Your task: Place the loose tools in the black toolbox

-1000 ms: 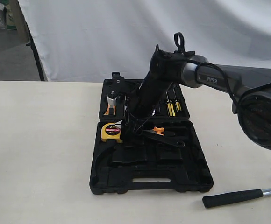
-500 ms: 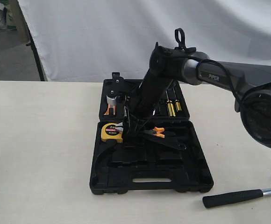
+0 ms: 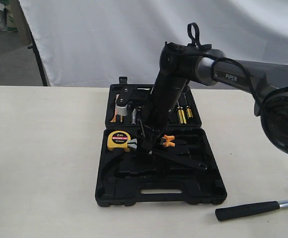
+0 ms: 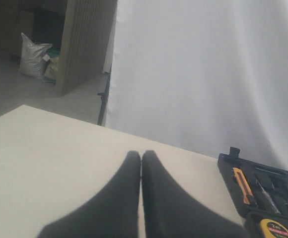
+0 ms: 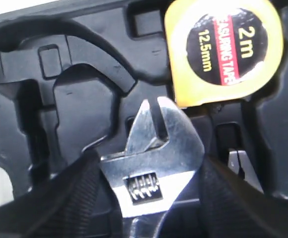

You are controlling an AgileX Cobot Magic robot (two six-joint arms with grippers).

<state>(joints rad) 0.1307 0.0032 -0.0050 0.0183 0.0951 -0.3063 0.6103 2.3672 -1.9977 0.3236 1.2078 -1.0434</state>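
The black toolbox lies open on the table. My right gripper reaches down into its near half and is shut on the head of the silver adjustable wrench. The fingers press on both sides of the head. The wrench's handle runs toward the near right over the recesses. The hammer's black handle lies on the table at the near right, its head out of frame. My left gripper is shut and empty over bare table.
A yellow tape measure sits in the near half's left corner, right beside the wrench jaws. Orange-handled pliers and yellow-tipped screwdrivers lie in the case. An orange knife lies in the far half.
The right gripper's jaws have closed on the wrench head. The arm has risen slightly, and the wrench's handle end has swung toward the near right.
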